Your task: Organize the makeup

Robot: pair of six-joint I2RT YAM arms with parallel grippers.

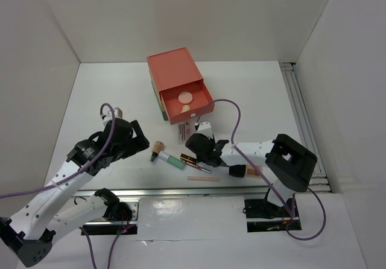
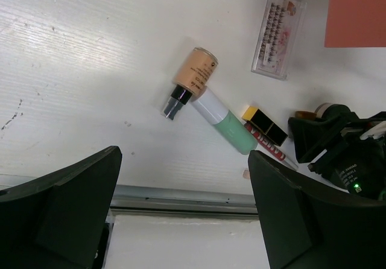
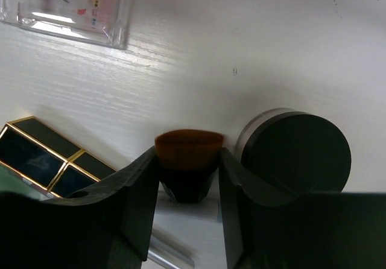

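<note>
The right gripper (image 3: 188, 181) is closing on a short brown-bristled brush (image 3: 188, 143), whose base is hidden between the fingers (image 3: 132, 208). The round black compact (image 3: 295, 154) lies at its 3 o'clock and the lipstick (image 3: 42, 154) at 9 o'clock, partly covered. The left gripper (image 2: 184, 184) has its jaws wide apart and empty, with the mint-green tube (image 2: 224, 126) at their 1 o'clock. Toward the table's (image 1: 253, 94) 12 o'clock, the drawer box (image 1: 175, 67) has its drawer (image 1: 194, 114) open, holding two peach sponge puffs (image 1: 186, 98).
</note>
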